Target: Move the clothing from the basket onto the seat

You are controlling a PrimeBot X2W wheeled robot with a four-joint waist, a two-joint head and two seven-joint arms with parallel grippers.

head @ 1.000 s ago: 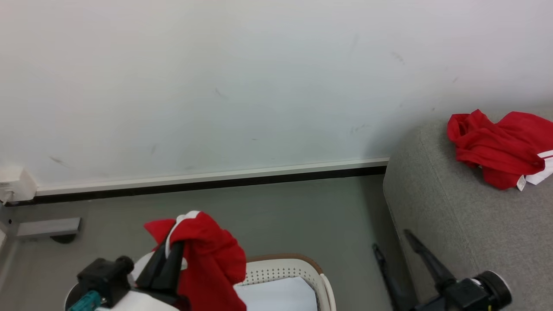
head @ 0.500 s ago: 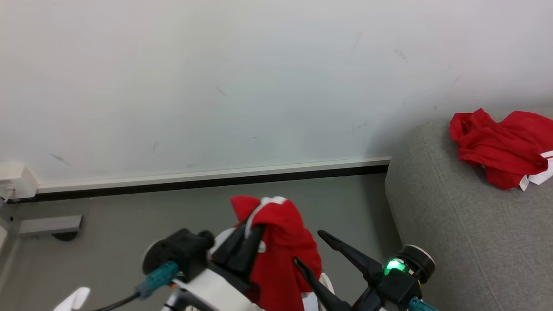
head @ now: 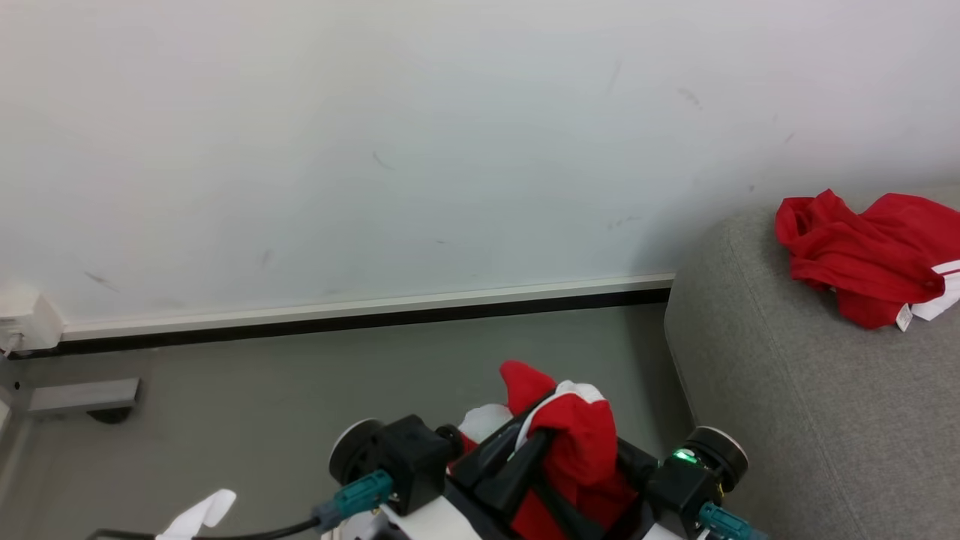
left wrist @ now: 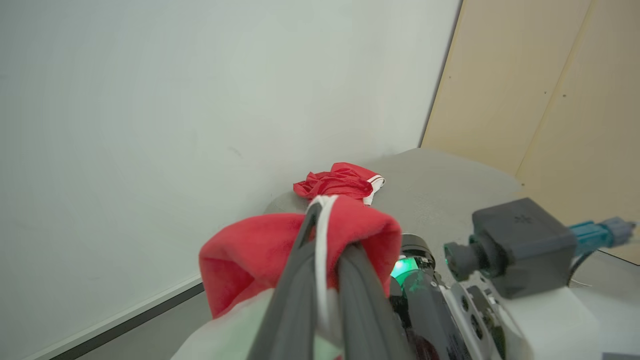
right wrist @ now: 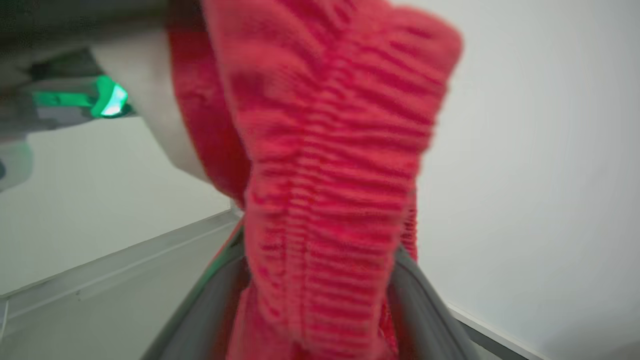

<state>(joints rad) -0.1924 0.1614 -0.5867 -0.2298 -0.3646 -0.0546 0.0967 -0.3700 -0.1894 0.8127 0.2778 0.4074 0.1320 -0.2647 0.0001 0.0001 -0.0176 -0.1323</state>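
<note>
Left claw (head: 536,439) is clamped shut on a red garment (head: 581,442) with white trim, held up in the air above the grey floor (head: 300,390) at the bottom middle of the head view. The cloth drapes over the fingertips and hangs down past them. In the left wrist view the two dark fingers of the left claw (left wrist: 325,235) sit pressed together with a white strip of the garment (left wrist: 250,250) between them. Right claw (right wrist: 320,245) stands open with its fingers spread wide. In its own wrist view the hanging garment (right wrist: 340,175) falls between the two fingers, close to the lens and blurred; cannot tell whether the fingers touch the cloth. In the head view its wrist with a green light (head: 684,455) sits just right of the held garment. A second red garment (head: 862,255) lies crumpled on the grey seat (head: 787,390) at the right, near the white wall (head: 450,150), with a small white tag (head: 905,319) at its lower edge. The left wrist view shows this pile (left wrist: 340,182) at the seat's (left wrist: 440,185) far end by the wall.
</note>
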